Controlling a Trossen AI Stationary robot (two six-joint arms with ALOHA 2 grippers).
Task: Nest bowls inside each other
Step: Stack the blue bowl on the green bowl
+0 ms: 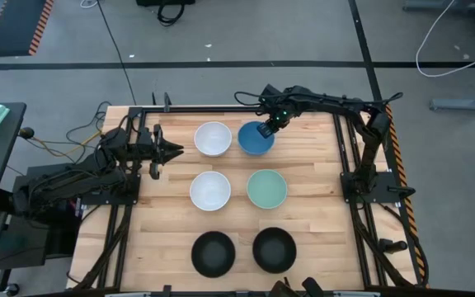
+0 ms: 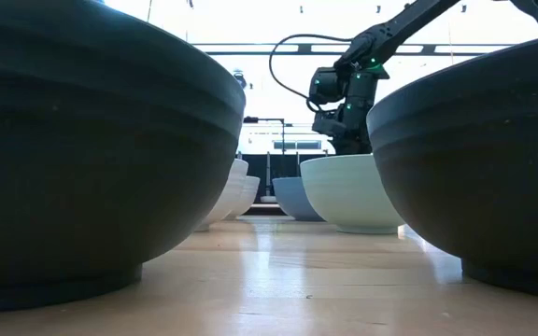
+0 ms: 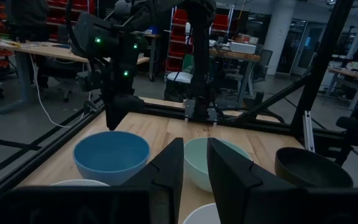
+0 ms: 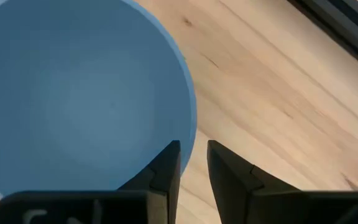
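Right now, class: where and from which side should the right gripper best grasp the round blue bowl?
Probably by the rim, from above: the round blue bowl sits upright and open-mouthed, and the right gripper hangs over its thin rim, one finger inside, one outside.

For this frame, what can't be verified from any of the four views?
- Whether the right gripper touches the blue bowl: the high view is too small, and the right wrist view shows only its fingers astride the rim.
- White bowls in the low view: mostly hidden behind the near black bowl.
- The left gripper: tiny in the high view; its tips are narrowly apart in the left wrist view.
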